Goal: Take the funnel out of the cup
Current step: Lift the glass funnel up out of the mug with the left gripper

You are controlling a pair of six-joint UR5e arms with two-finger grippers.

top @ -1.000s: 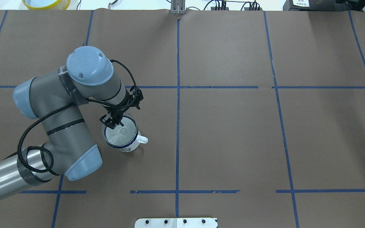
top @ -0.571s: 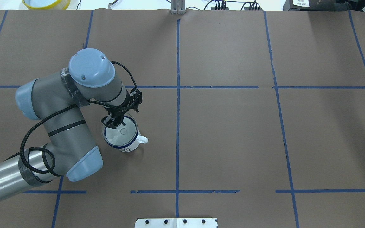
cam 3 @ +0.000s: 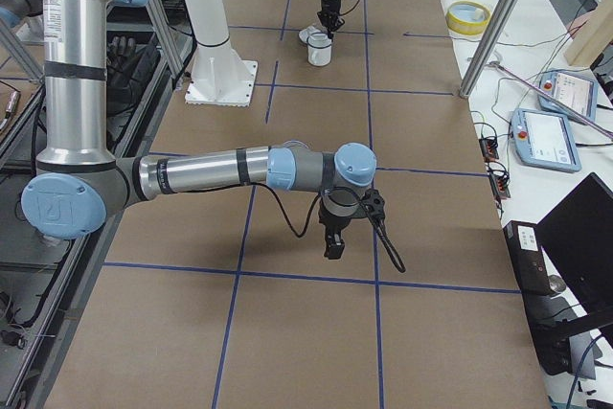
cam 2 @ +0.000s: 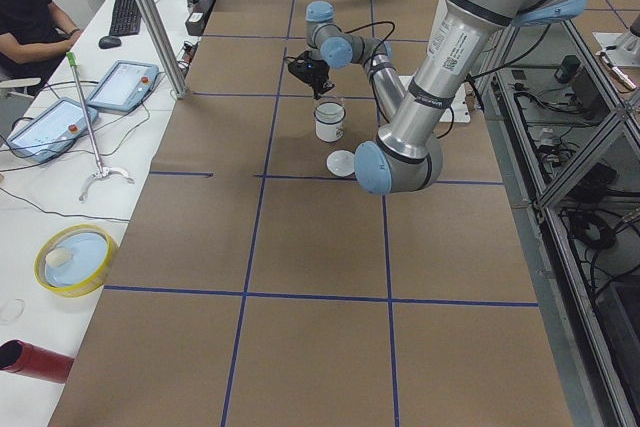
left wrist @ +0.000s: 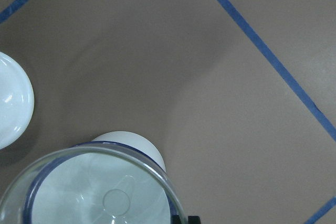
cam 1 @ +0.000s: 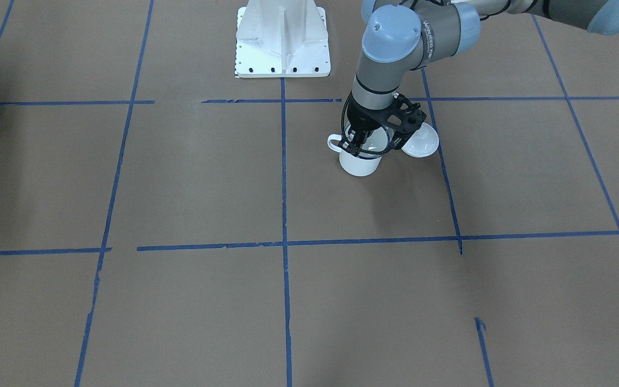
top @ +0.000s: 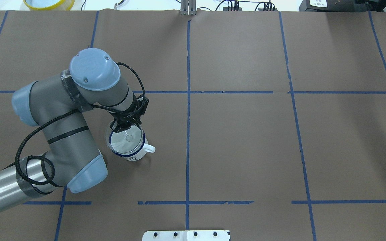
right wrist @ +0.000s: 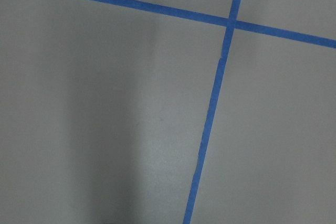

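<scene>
The cup (top: 136, 154) is a white enamel mug with a dark blue rim, standing upright left of the table's middle; it also shows in the front view (cam 1: 360, 164). The clear funnel (top: 126, 140) sits over its mouth, slightly raised and offset from the rim, and fills the bottom of the left wrist view (left wrist: 105, 192). My left gripper (top: 123, 128) is shut on the funnel's far rim. My right gripper (cam 3: 332, 246) hangs over bare table far from the cup, and I cannot tell whether it is open or shut.
A round white lid (cam 1: 421, 141) lies on the table right beside the cup, also in the left wrist view (left wrist: 10, 108). The white robot base plate (cam 1: 282, 37) stands at the robot's edge. A yellow-rimmed bowl (top: 49, 3) sits beyond the far table edge.
The left gripper has closed on the funnel's rim and shifted slightly. The funnel now looks larger and offset from the cup's rim, lifted a little. The cup has stayed put.
</scene>
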